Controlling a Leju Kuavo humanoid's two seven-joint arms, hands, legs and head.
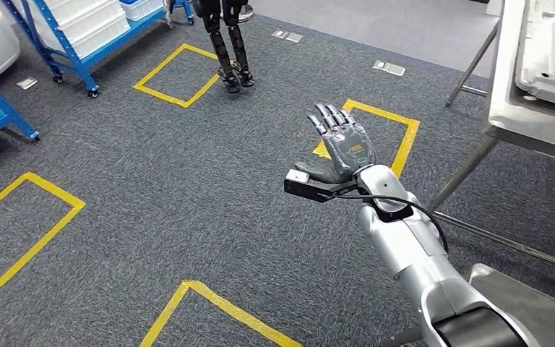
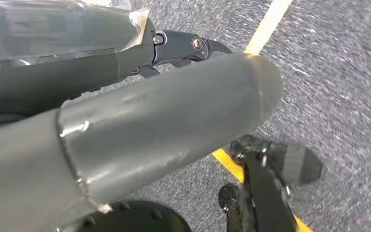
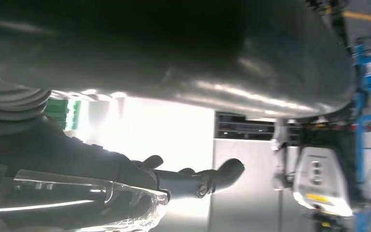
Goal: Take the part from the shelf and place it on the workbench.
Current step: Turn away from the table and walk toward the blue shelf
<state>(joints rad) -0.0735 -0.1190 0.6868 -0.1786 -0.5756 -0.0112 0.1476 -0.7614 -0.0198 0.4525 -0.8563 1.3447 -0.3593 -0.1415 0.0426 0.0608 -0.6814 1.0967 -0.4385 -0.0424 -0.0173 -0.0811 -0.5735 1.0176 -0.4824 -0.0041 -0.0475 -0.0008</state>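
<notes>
1. The right hand (image 1: 341,144) is raised over the dark grey carpet floor (image 1: 188,195), fingers spread and straight, holding nothing.
2. The left hand (image 2: 140,130) hangs above the same floor beside a yellow tape line (image 2: 265,24); it is released.
3. A stamped grey sheet-metal part (image 1: 553,50) lies on the metal table (image 1: 509,108), to the right of the right hand.
4. Blue-framed shelves with white bins (image 1: 79,29) stand well apart from the table.

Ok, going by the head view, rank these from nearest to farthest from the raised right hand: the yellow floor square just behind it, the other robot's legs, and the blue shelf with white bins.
1. The yellow floor square, directly beyond the right hand.
2. The other robot's legs, farther ahead and to the left.
3. The blue shelf with white bins, far off at upper left.
</notes>
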